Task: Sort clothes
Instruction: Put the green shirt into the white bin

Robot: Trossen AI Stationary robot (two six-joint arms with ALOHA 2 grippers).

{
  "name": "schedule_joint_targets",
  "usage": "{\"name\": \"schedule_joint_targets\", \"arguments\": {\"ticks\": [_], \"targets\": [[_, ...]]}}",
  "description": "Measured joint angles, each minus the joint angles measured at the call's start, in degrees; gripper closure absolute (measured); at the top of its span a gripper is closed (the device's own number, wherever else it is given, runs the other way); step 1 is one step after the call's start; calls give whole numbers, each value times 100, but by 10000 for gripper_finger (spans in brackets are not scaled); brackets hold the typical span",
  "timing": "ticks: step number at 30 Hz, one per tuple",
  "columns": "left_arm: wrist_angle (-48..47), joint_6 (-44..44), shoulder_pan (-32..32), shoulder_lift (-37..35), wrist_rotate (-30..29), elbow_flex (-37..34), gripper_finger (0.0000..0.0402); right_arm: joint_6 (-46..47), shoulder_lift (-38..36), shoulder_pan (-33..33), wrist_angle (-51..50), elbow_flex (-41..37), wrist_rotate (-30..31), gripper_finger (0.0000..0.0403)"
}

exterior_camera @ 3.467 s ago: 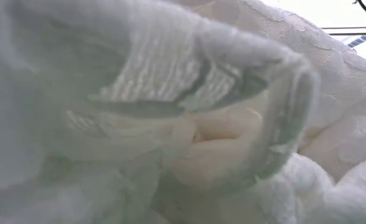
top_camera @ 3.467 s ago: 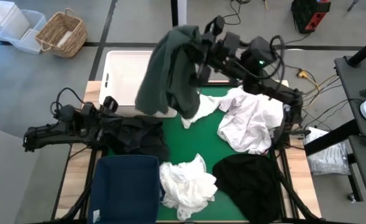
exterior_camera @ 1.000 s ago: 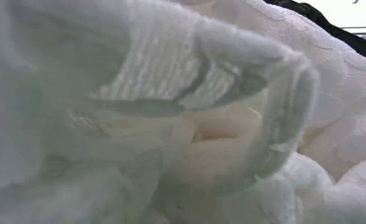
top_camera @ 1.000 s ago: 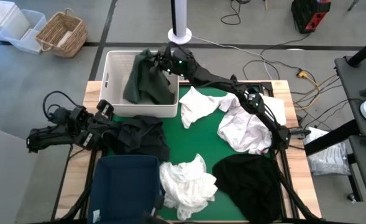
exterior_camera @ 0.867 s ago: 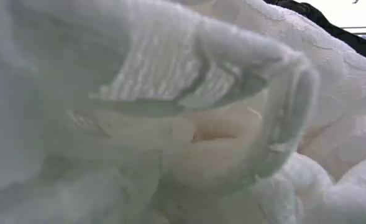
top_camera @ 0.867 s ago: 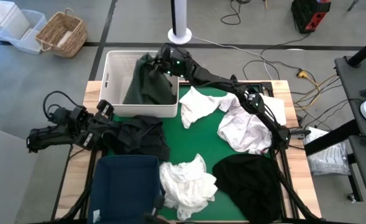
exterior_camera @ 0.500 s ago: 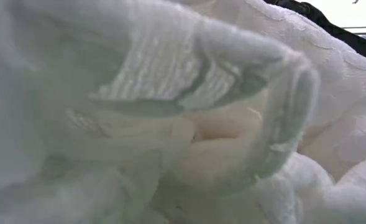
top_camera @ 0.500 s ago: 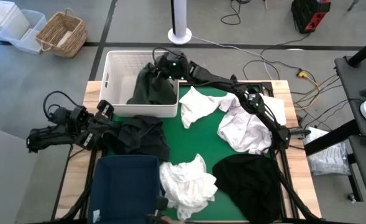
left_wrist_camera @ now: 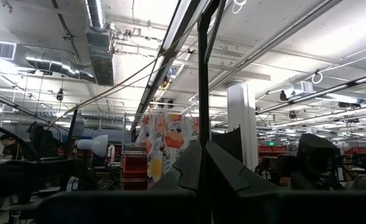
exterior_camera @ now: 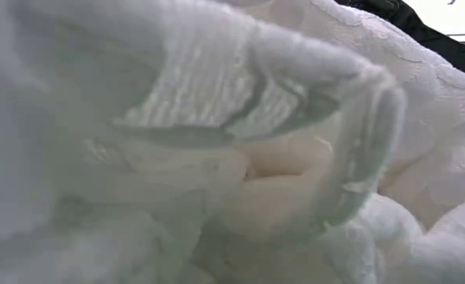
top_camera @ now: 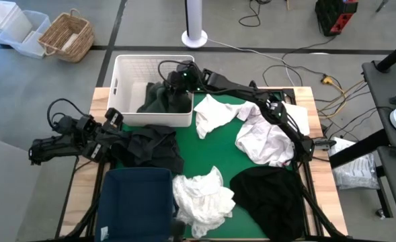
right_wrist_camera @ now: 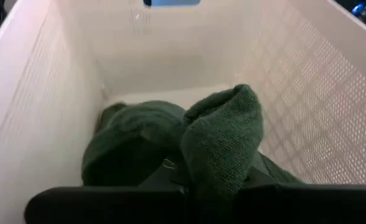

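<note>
Right tool (top_camera: 175,82) is down inside the white basket (top_camera: 132,67), at that basket's corner nearest the green mat (top_camera: 211,151), with its fingers closed on a dark green garment (top_camera: 163,99) that lies bunched on the basket floor. From the right wrist view, a fold of that green garment (right_wrist_camera: 223,140) stands up between the fingers, and the lattice walls of the basket (right_wrist_camera: 294,87) rise close on both sides.

Left tool (top_camera: 117,115) rests low at the left edge of the surface (top_camera: 80,195), against a crumpled black garment (top_camera: 150,146); whether its fingers are wide or narrow, I cannot tell.

On the mat lie 4 more pieces: a small white garment (top_camera: 212,114) just beside the basket, a larger white garment (top_camera: 270,138) under the right arm, a lacy white garment (top_camera: 201,196) near the front edge, and a black garment (top_camera: 268,195) at the front right. The navy bin (top_camera: 136,202) sits at the front left, touching the lacy white one.

The low view is mostly blocked by the lacy white cloth (exterior_camera: 216,142) pressed against the lens.
</note>
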Motion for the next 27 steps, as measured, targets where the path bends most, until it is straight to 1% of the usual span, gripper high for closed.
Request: {"name": "schedule_joint_targets", "arguments": {"ticks": [9,16,20,27], "targets": [[-37,2,0,0,-22,0,401,-115,-135,1,-649,0,36,390],[-33,2,0,0,-22,0,401,-69,-224,1,-645,0,45,384],[-35,2,0,0,-22,0,401,-96,-236,9,-642,0,49,349],[-35,7,0,0,-22,0,401,-111,-236,43,-593,0,49,256]]}}
